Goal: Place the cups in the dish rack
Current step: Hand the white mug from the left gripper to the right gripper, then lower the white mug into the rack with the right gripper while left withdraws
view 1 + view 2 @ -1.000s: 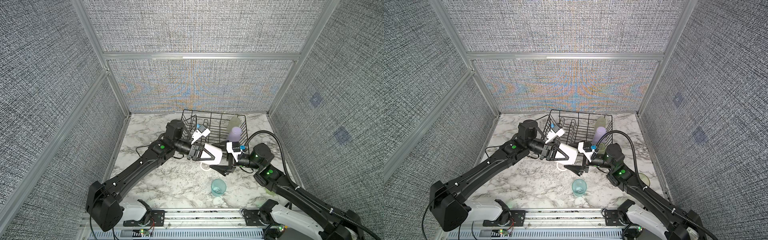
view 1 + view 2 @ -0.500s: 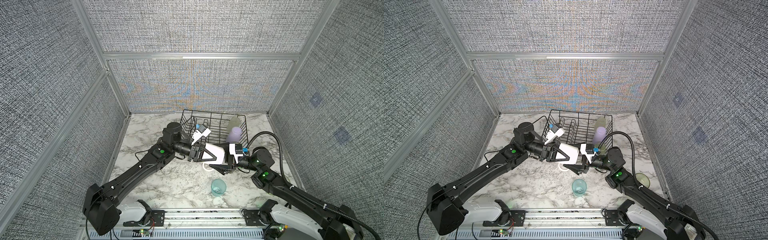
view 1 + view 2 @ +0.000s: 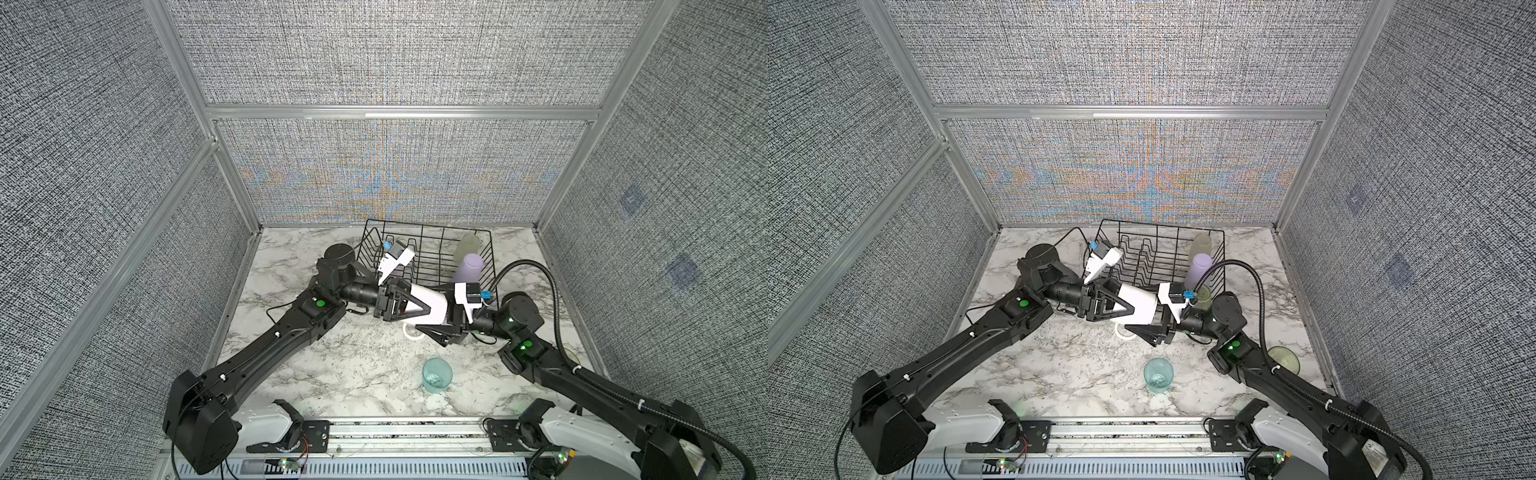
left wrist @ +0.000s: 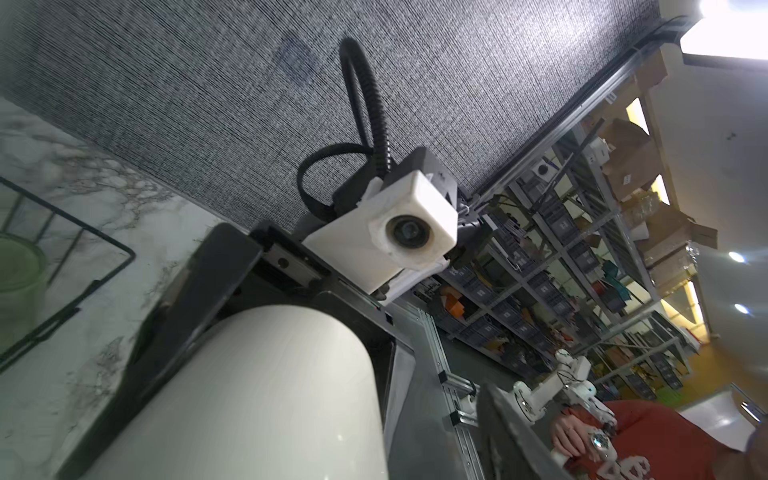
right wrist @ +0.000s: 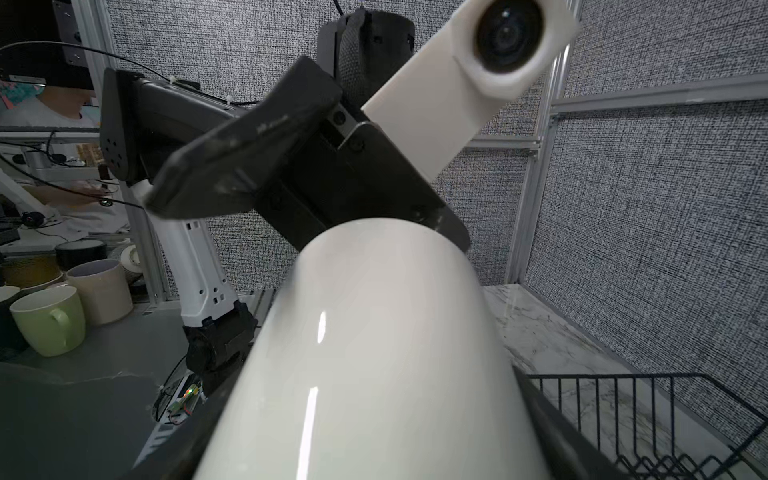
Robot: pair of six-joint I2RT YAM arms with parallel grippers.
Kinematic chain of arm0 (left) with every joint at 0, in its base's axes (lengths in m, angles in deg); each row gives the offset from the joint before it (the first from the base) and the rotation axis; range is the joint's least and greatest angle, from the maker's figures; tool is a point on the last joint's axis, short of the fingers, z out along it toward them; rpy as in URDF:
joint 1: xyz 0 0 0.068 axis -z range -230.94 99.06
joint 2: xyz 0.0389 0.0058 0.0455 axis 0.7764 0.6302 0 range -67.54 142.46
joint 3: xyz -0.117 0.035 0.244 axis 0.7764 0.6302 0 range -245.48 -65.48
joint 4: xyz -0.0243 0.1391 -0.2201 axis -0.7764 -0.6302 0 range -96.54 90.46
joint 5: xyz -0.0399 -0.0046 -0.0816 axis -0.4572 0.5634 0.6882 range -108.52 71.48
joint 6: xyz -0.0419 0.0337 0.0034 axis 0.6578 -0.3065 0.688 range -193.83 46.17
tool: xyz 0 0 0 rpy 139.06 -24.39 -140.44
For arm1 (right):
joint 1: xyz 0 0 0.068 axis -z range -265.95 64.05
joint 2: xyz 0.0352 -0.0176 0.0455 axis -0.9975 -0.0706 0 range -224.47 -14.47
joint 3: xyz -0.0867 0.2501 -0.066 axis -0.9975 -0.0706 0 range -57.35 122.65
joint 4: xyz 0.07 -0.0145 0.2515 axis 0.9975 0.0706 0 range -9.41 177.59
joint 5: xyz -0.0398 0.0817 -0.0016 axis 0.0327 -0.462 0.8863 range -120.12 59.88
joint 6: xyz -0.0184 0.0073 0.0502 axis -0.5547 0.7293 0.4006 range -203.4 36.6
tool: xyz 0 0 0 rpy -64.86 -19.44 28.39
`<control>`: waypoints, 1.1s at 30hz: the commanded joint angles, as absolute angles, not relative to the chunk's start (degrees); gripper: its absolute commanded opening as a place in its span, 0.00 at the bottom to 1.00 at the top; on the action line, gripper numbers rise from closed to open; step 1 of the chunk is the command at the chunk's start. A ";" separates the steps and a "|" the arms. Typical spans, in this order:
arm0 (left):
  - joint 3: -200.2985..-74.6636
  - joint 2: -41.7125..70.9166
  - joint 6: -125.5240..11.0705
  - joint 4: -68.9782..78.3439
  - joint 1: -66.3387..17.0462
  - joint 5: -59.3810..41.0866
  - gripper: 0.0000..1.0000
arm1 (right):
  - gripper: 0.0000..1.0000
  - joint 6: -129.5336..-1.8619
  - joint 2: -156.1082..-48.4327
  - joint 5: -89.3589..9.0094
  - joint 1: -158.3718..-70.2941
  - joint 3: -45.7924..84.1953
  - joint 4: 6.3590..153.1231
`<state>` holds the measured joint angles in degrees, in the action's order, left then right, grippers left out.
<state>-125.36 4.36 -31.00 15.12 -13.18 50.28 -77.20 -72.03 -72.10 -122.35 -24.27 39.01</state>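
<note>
Here, the right gripper (image 3: 1144, 320) is clamped across the body of the white mug (image 3: 437, 308). The mug lies level in the air between its fingers, which press both flanks in the right wrist view, with the handle hanging underneath. Facing it at the mug's other end, the left gripper (image 3: 411, 309) is released. In the right wrist view one of its fingers (image 5: 232, 158) stands clear of the glaze, so the right side appears to carry the full weight.

This looks like a handover. The left arm should back straight out along the mug's axis without brushing it, and the right arm should not swing until that clearance is made. Glazed ceramic is slippery, so the clamp wants to be firm.

Below the right gripper, toward its base, a teal cup (image 3: 436, 374) stands on the marble, and a green tumbler (image 3: 1284, 359) stands beside its forearm. Just beyond the gripper is the dish rack (image 3: 440, 227), where a lavender cup (image 3: 468, 268) and a pale green tumbler (image 3: 467, 245) are already in the end nearest the right wrist. Another green tumbler (image 3: 1202, 297) peeks out behind the right wrist camera.

The free divider lanes lie farther along. The mug should go in over the wire rim with the handle kept clear of it.
</note>
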 commanded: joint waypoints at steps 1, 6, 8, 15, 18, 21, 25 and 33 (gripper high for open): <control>-125.25 1.75 -35.06 8.99 -17.01 46.77 0.65 | 0.61 -82.50 -70.64 -70.77 -120.66 -19.91 52.34; -124.51 -1.41 -37.61 0.03 -25.63 42.52 0.67 | 0.58 -86.74 -71.25 -69.34 -116.84 -13.32 70.04; -124.08 -2.49 -39.70 -4.29 -27.50 39.60 0.67 | 0.56 -87.26 -72.62 -68.24 -115.06 -10.88 74.96; -122.31 -1.65 -42.44 -16.90 -32.30 23.80 0.69 | 0.52 -92.81 -83.62 -55.97 -111.98 8.27 103.64; -120.34 -0.37 -41.13 -19.40 -33.71 15.76 0.72 | 0.52 -95.04 -90.36 -50.69 -111.79 16.75 112.94; -120.63 2.23 -39.98 -24.60 -35.32 10.41 0.78 | 0.52 -96.77 -97.00 -44.69 -111.57 24.64 119.24; -119.00 3.55 -38.42 -25.78 -36.68 6.76 0.79 | 0.52 -98.71 -105.90 -38.51 -110.85 34.49 124.39; -118.82 3.68 -40.07 -30.61 -37.22 1.31 0.81 | 0.52 -102.33 -123.29 -33.44 -108.12 51.83 128.53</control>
